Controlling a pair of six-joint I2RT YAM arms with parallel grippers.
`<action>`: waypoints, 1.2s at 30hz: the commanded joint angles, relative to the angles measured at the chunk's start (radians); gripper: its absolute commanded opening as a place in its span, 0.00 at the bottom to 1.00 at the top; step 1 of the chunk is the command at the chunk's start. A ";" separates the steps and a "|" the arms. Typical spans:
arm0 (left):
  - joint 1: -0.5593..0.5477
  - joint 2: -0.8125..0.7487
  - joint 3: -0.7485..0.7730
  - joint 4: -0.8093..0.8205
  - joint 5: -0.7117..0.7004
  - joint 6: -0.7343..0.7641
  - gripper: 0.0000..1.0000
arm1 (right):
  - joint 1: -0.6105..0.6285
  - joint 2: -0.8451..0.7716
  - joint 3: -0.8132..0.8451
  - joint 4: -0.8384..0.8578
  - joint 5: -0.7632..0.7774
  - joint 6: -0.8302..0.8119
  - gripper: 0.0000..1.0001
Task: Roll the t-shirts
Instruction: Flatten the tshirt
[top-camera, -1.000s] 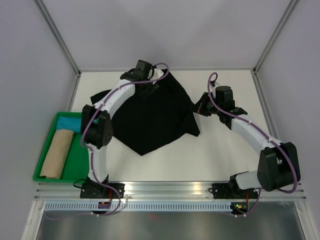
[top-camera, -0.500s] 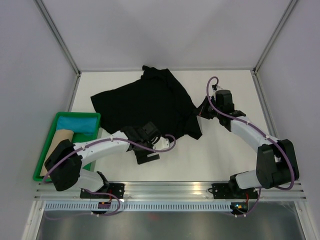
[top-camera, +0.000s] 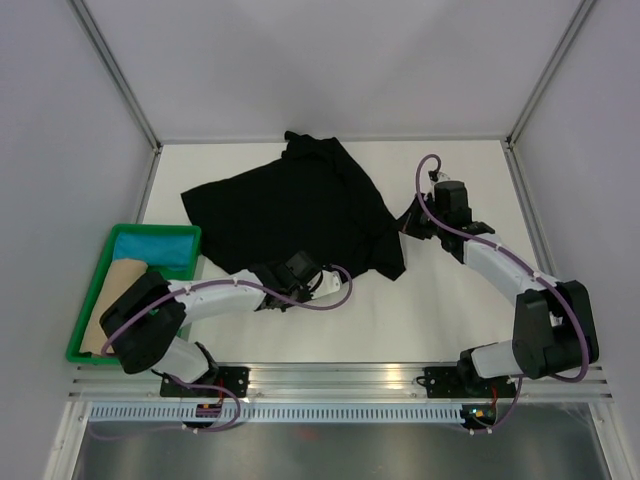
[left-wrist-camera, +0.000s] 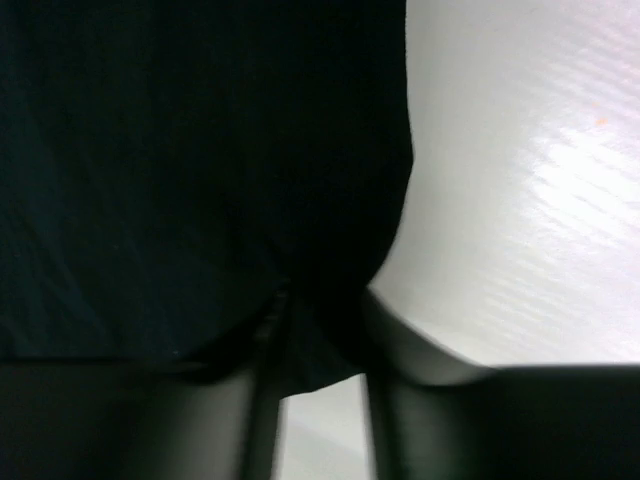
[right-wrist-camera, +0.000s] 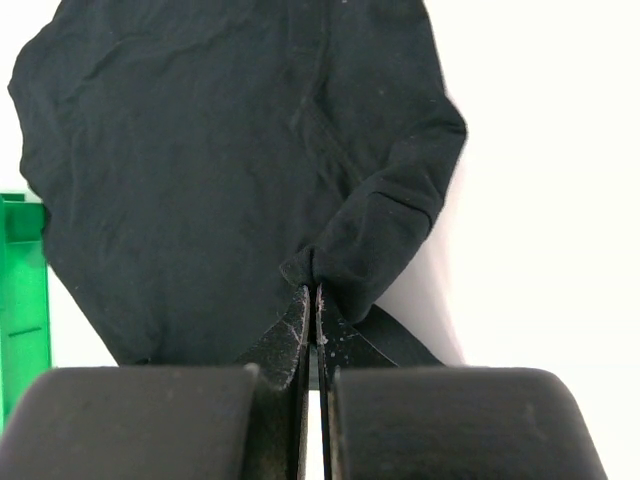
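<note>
My right gripper (right-wrist-camera: 312, 292) was pressed shut on the black t-shirt (top-camera: 290, 210) at its right edge, by what looked like a sleeve, with a small peak of cloth pinched at the fingertips. My left gripper (left-wrist-camera: 315, 335) was down at the near hem, its fingers standing either side of a tongue of cloth. That wrist view was too dark and blurred for me to tell whether they had bitten or only straddled it. The shirt lay spread but rumpled over the middle and far part of the white table (top-camera: 450, 300), bunched at the far end, with its left corner near the green tray (top-camera: 90, 310). I judged the cloth thin, soft and light, with no stiffness of its own: a pinch at one spot would raise only a peak while the rest sagged or dragged. On that smooth top it would likely slide rather than resist, and it was in no way fragile. The places to hold seemed to be the edges, that is hem corners and sleeve seams, where folded cloth gave my fingers something thicker. I would take both layers together, with my two grips well apart so the cloth between stayed taut enough to flatten and then roll evenly.
</note>
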 joint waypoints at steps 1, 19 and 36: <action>0.044 0.015 0.003 0.085 -0.082 0.020 0.23 | -0.013 -0.053 0.048 -0.027 0.028 -0.037 0.00; 0.354 -0.152 0.657 -0.345 0.072 0.295 0.02 | -0.010 -0.300 0.545 -0.145 -0.088 -0.097 0.00; 0.673 0.098 0.487 -0.122 0.111 0.195 0.47 | -0.007 -0.157 0.340 -0.080 -0.067 -0.061 0.00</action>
